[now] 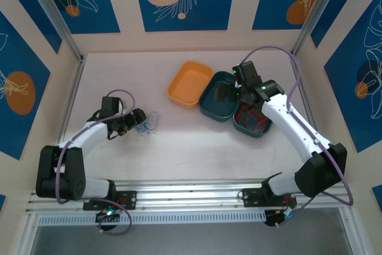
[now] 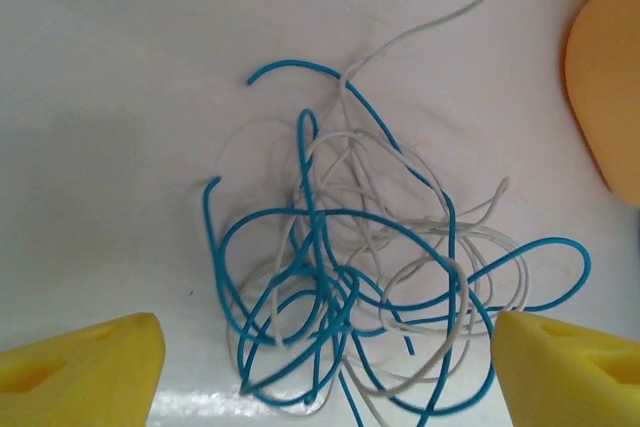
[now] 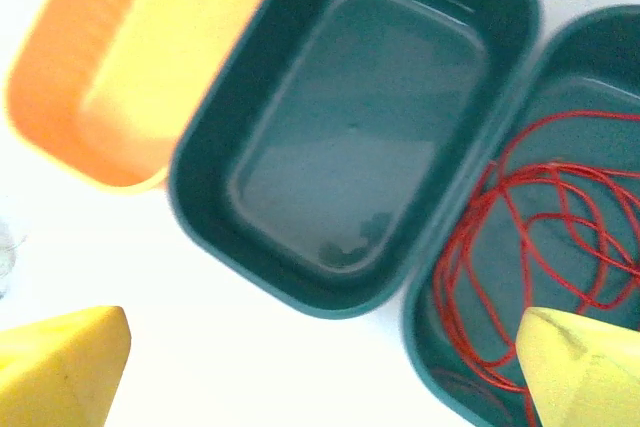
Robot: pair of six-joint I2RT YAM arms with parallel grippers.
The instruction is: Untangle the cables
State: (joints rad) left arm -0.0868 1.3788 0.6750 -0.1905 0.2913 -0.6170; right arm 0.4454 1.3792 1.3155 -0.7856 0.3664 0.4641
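White-shelled arms (image 1: pixel 89 131), black joints, looping purple cables (image 1: pixel 276 48), yellow wedge fingertips (image 2: pixel 85 367) on left tool (image 2: pixel 320 372) and right tool (image 3: pixel 320 372)

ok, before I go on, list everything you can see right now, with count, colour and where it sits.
blue and white cables: several, tangled in one heap, on the table's left half
red cables: several loops, red, inside the second teal tray
orange tray: one, orange, empty, far middle of the table
empty teal tray: one, dark teal, right beside the orange tray
second teal tray: one, dark teal, against the empty one, on its right
table: one, white
left hand: one, yellow fingers, open, astride the blue and white tangle
right hand: one, yellow fingers, open, over the teal trays
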